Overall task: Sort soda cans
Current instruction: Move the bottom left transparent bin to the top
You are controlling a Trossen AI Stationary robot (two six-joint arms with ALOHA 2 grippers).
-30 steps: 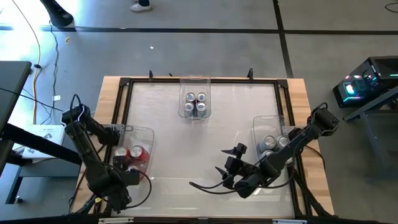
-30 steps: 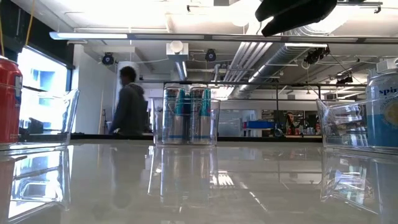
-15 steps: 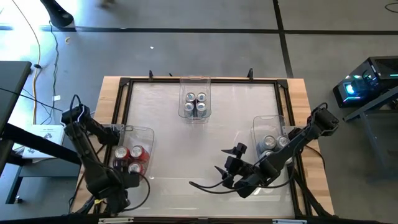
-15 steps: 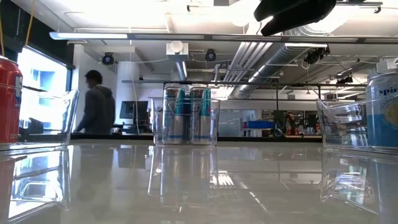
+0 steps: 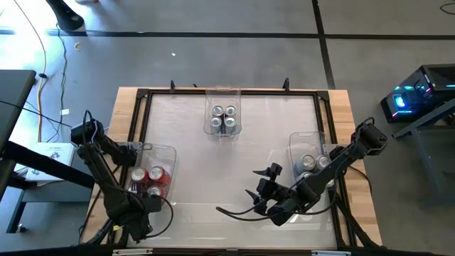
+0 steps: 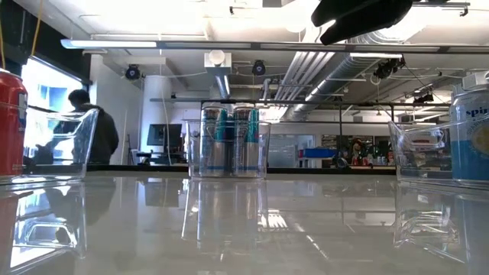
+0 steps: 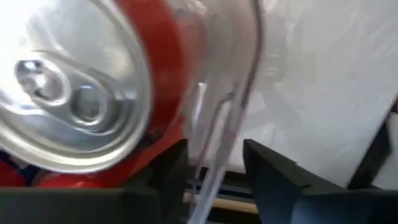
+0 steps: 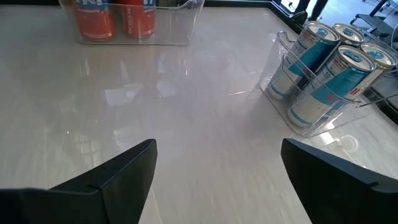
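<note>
Left arm shifts slightly at the red bin and its fingers narrow; right arm unchanged; sorting looks nearly or fully complete.

Table (image 5: 192, 142) carries three clear bins, no loose can visible. Left bin (image 5: 168, 151) holds the red cans (image 5: 145, 176); far centre bin (image 5: 222, 91) holds four blue-tinted cans (image 5: 224, 116); right bin (image 5: 296, 142) holds silver cans (image 5: 310, 164). Left gripper (image 7: 214, 165) sits at the near edge of the left bin, fingers straddling the clear bin wall, a red can just beside; whether it grips anything, cannot tell. Right gripper (image 8: 214, 168) hovers over bare table near the front, fingers spread wide, empty. Judgement: remaining work, if any, is settling the last red can.
</note>
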